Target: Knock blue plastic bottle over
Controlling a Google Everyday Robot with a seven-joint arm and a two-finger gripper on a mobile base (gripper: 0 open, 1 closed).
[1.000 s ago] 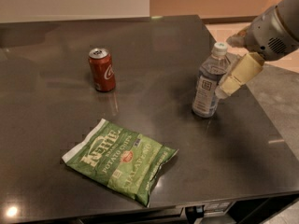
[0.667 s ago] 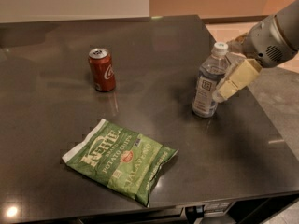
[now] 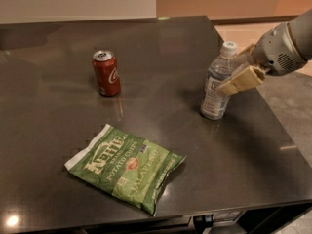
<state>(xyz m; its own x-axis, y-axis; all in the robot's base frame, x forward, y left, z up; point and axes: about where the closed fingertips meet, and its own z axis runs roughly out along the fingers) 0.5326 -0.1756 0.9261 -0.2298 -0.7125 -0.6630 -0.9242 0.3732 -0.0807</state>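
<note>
So the blue plastic bottle (image 3: 213, 97) is standing on its base at the right side of the dark table (image 3: 161, 48), around mid-height in the frame, white cap on top, not tipped over yet. The robot's hand (image 3: 242, 66) comes in from the right edge on a grey arm (image 3: 287, 43). It's right up against the bottle's upper half. From what I can see, the two tan fingers (image 3: 243, 79) are spread apart and not clamped on anything. The lower one lies across the bottle's shoulder, and it looks like it's touching. Over at the upper left there's a red soda can (image 3: 106, 73) standing upright, well apart from the bottle. A green bag of potato chips (image 3: 126, 167) lies flat toward the lower left.
</note>
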